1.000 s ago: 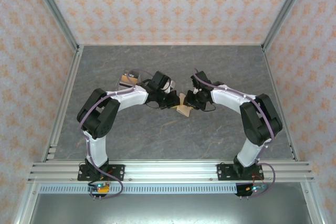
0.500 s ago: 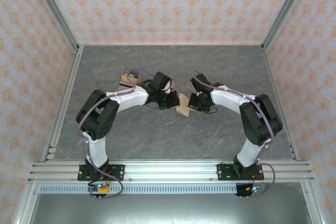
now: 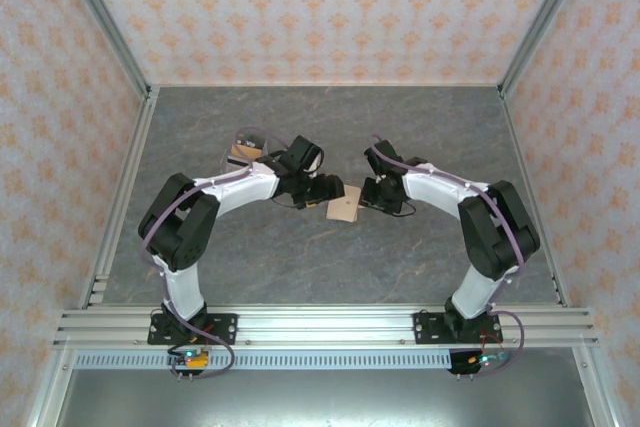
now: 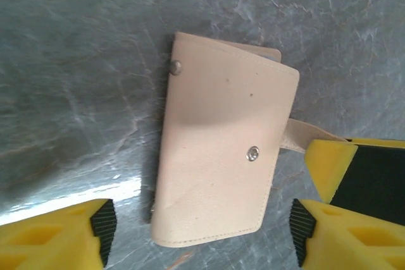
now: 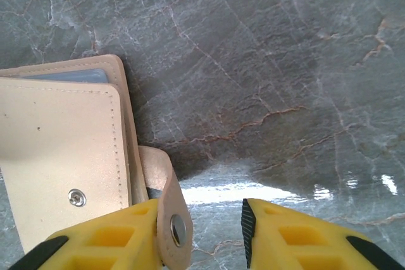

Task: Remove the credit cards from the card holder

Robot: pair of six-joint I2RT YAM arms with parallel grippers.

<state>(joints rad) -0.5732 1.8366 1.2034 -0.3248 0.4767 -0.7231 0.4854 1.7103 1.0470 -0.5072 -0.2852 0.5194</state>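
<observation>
**Holder shut, tab out toward three o'clock**

Looking down on the card holder (image 3: 343, 205), folded shut and flat mid-tabletop (image 3: 300, 267), between two hands. Spotting the left hand (image 4: 199, 229) at its nine o'clock, spread wide, gripping nothing, straddling the holder's near end. Catching the right hand (image 5: 201, 232) at three o'clock, partly open, with the snap tab (image 5: 166, 200) leaning on one finger (image 5: 107, 238), not clamped. Reading the long axis from above as roughly one to seven o'clock, tab poking sideways toward the right hand. Judging the right hand better placed for pulling the flap open. Noting loose credit cards (image 3: 243, 153) out at ten o'clock; cannot tell about any inside.
</observation>
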